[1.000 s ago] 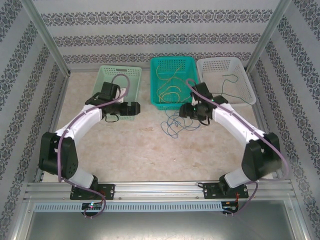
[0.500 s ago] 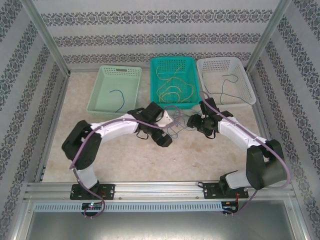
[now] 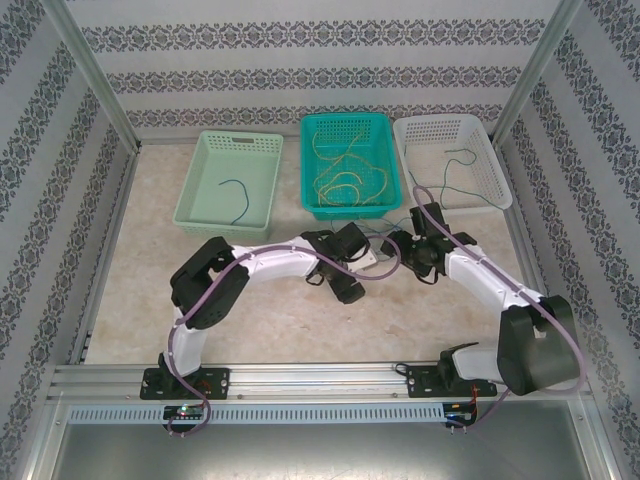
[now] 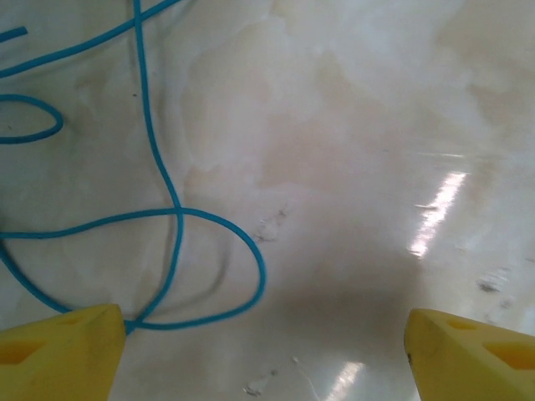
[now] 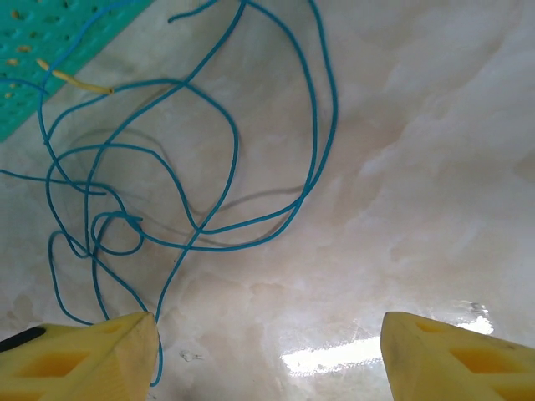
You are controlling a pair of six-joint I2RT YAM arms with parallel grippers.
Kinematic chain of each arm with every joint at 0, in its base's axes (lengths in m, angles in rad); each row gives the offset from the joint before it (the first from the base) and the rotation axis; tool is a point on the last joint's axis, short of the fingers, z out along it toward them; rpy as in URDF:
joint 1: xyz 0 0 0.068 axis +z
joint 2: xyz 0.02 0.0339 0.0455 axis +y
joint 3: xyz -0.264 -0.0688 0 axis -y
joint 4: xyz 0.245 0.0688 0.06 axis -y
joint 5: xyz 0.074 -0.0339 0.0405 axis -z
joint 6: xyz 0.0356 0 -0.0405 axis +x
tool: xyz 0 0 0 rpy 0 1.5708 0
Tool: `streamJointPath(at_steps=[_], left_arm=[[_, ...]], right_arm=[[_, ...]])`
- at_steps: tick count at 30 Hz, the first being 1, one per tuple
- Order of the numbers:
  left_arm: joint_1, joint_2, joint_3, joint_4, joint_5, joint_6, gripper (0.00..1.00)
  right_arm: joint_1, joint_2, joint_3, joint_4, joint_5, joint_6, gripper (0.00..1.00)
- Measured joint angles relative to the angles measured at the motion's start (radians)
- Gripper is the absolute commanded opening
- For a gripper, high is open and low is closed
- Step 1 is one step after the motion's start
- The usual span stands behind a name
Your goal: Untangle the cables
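Note:
A tangle of blue cables [image 5: 198, 228] lies on the marble table, just in front of the teal basket. My right gripper [image 5: 267, 351] hovers over it, open, with one strand running past its left fingertip [image 5: 100, 355]. My left gripper [image 4: 263, 359] is open low over the table, and a loop of blue cable [image 4: 178, 213] lies ahead by its left fingertip [image 4: 58, 355]. From above, the left gripper [image 3: 350, 285] and right gripper [image 3: 398, 245] face each other across the blue cables [image 3: 380, 235]. Neither holds anything.
Three baskets line the back of the table. A light green basket [image 3: 205, 185] holds one blue cable [image 3: 237, 195]. The teal basket [image 3: 312, 165] holds yellow cables [image 3: 345, 165]. A white basket [image 3: 485, 160] holds a dark green cable [image 3: 460, 160]. The teal basket's corner [image 5: 50, 50] lies near the tangle.
My left arm has swung from the light green basket to the table's middle, leaving a blue cable in that basket. My right gripper has shifted slightly right and opened wider.

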Motion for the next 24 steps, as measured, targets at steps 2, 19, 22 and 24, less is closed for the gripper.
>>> streamJointPath(at_steps=[2, 19, 22, 24], left_arm=[[0.000, 0.034, 0.028, -0.001, -0.029, -0.001, 0.79], [-0.016, 0.002, -0.005, 0.016, -0.080, -0.022, 0.00], [-0.013, -0.122, -0.101, 0.023, -0.079, -0.041, 0.00], [-0.011, -0.214, -0.145, 0.029, -0.076, -0.050, 0.00]], right_arm=[[-0.012, -0.026, -0.012, 0.003, 0.000, 0.000, 0.72], [-0.043, -0.120, -0.075, -0.002, -0.008, -0.003, 0.70], [-0.029, -0.142, -0.076, 0.000, -0.011, -0.008, 0.70], [-0.010, -0.161, -0.076, 0.011, -0.012, -0.008, 0.70]])
